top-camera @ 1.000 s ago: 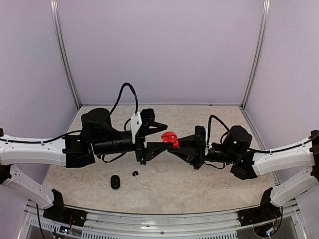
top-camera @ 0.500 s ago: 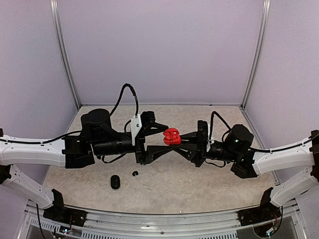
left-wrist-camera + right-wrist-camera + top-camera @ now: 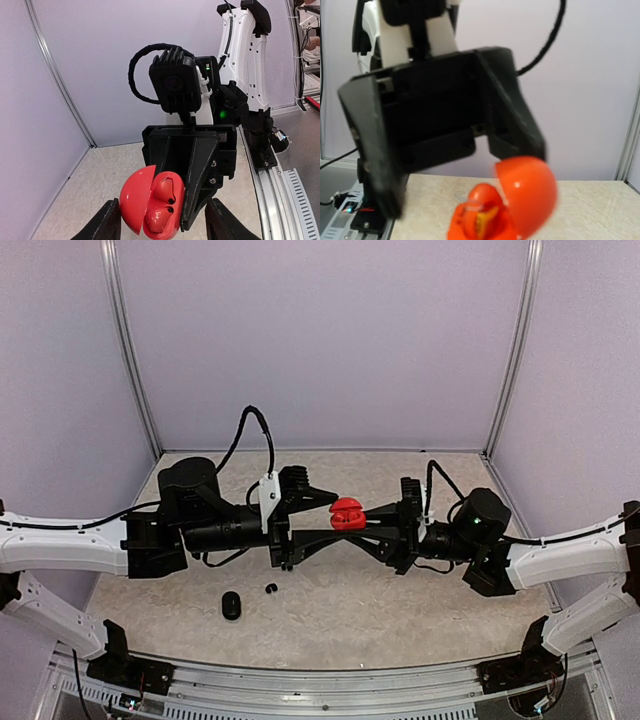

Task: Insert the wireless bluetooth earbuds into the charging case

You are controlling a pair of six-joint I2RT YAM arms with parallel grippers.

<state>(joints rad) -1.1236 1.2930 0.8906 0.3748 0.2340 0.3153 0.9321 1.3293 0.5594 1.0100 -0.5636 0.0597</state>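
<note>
The right tool (image 3: 362, 517) pinches the open red charging case (image 3: 346, 512) up in the air, red buds (image 3: 162, 192) sitting inside. The left tool (image 3: 328, 519) gapes wide around it. Next, I think, it should gently push the lid shut.

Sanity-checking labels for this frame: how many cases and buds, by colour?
Red case: 1, open
Red earbuds: 2, seated in the red case
Black case: 1, on the table
Black earbuds: looks like 2, too small to be sure
Total: 6, if the black pair is 2
</note>
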